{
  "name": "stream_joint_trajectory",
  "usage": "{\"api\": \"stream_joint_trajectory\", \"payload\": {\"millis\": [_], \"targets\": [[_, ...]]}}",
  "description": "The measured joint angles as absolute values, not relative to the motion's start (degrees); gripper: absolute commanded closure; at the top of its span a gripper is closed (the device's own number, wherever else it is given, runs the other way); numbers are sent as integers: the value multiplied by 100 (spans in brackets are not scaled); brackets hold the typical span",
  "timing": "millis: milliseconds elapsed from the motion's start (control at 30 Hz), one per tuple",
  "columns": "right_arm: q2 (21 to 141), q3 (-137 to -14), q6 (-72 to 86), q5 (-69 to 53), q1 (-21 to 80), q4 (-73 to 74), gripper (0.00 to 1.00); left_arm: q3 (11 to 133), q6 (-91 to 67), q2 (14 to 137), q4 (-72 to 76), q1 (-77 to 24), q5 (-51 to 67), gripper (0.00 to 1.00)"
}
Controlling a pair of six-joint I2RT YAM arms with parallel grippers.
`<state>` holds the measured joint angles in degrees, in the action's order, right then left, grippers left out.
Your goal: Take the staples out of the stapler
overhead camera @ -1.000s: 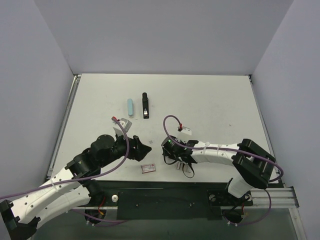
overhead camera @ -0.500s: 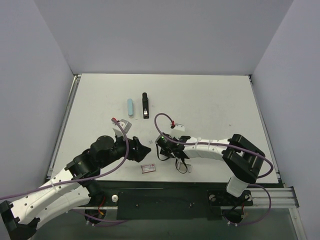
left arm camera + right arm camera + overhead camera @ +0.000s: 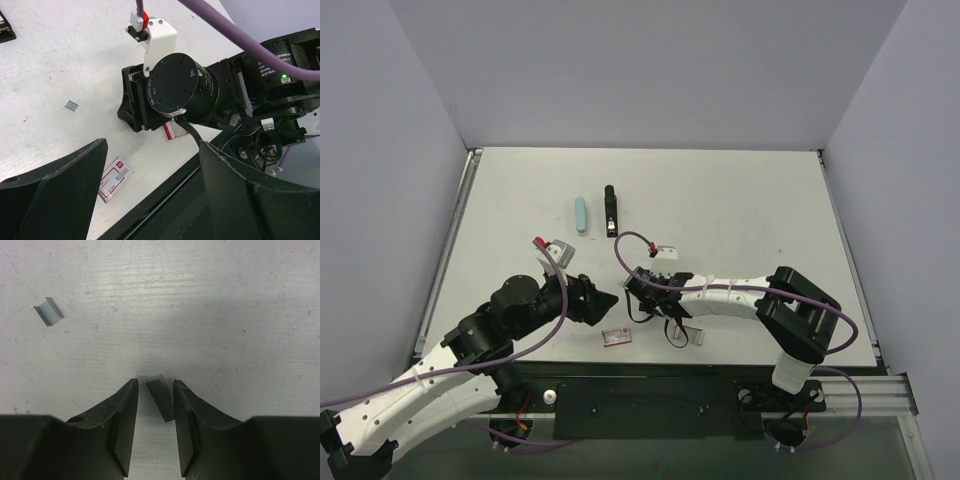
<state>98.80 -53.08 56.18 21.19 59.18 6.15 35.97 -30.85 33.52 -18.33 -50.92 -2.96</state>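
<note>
The black stapler (image 3: 609,210) lies at the back of the table, far from both grippers. In the right wrist view a short silvery-grey strip of staples (image 3: 161,397) lies on the table between the fingers of my right gripper (image 3: 155,383). The jaws stand narrowly open round it: the strip leans near the right finger (image 3: 187,420) and a gap shows on the left. A second small staple piece (image 3: 48,311) lies apart to the upper left; it also shows in the left wrist view (image 3: 72,105). My left gripper (image 3: 152,145) is wide open and empty, facing the right gripper (image 3: 630,297).
A light blue bar (image 3: 580,214) lies beside the stapler. A small red-and-white box (image 3: 616,337) lies near the front edge, and also shows in the left wrist view (image 3: 116,178). Another red-and-white piece (image 3: 172,131) shows under the right wrist. The black front rail (image 3: 650,385) borders the table.
My right arm has moved slightly left, its gripper still close to the left gripper. The left wrist has shifted slightly.
</note>
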Motion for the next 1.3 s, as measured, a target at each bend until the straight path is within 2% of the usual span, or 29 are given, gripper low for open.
{"api": "stream_joint_trajectory", "payload": {"millis": [133,333,567,667,900,1000,1300], "targets": [[9898,-5306,5417,2165,5964,578,70,3597,-3085,3339,-1857,-5092,-314,15],[9902,-5290,5196,2152,5972,478,79,3597,-3089,3367,-1922,-5092,-314,15],[9902,-5234,5065,2084,5972,272,81,3597,-3098,3380,-1929,-5092,-314,15],[9902,-5216,5026,2071,5975,207,87,3597,-3107,3400,-1929,-5092,-314,15],[9898,-5183,4958,2086,5999,139,92,3597,-3114,3452,-1929,-5092,-314,15],[9887,-5155,4958,2084,6007,86,99,3597,-3122,3452,-1931,-5092,-314,15],[9443,-4781,5011,1782,6086,224,100,3597,-3133,3489,-1935,-5092,-314,15]]}}
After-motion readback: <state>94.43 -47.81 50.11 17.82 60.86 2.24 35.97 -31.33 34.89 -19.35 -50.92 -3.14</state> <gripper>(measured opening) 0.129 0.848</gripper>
